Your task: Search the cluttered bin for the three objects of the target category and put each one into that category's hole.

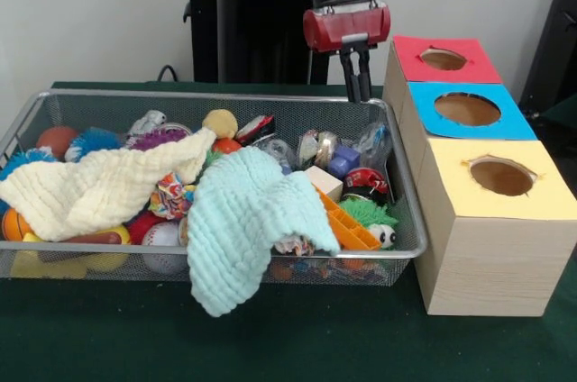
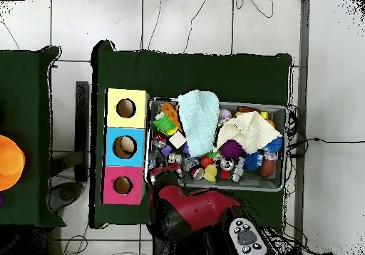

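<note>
- Gripper point(image 1: 361, 94) hangs over bin point(image 1: 401, 251) back corner, fingers pressed together, holding nothing.
- Toys sit in bin, some under two cloths.
- Probably light, soft; grab by middle.

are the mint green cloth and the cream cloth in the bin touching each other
Not touching. The front view shows the cream cloth's right corner lying near the mint green cloth's upper edge, with a small gap.

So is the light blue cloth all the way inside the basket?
No, the light blue cloth hangs over the front rim of the basket and reaches down onto the green table.
</note>
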You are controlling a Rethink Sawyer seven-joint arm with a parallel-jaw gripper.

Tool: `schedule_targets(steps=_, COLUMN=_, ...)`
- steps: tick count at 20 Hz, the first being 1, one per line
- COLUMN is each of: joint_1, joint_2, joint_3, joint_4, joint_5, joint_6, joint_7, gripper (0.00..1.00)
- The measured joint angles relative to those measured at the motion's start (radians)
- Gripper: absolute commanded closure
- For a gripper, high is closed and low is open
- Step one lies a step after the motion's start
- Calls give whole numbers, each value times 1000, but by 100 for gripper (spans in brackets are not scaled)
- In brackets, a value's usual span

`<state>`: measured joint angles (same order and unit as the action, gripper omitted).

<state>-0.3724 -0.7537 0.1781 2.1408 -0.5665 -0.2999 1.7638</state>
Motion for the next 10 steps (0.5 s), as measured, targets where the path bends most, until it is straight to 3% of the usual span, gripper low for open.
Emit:
schedule_targets(steps=3, joint_1=-7, joint_2=-35, joint_3=0, joint_4=5, joint_5=0, joint_6=-9, joint_7=0, gripper=100)
schedule_targets(steps=10, joint_1=12, joint_2=-35, joint_3=-2, joint_4=5, joint_5=0, joint_6=-46, joint_7=0, gripper=100)
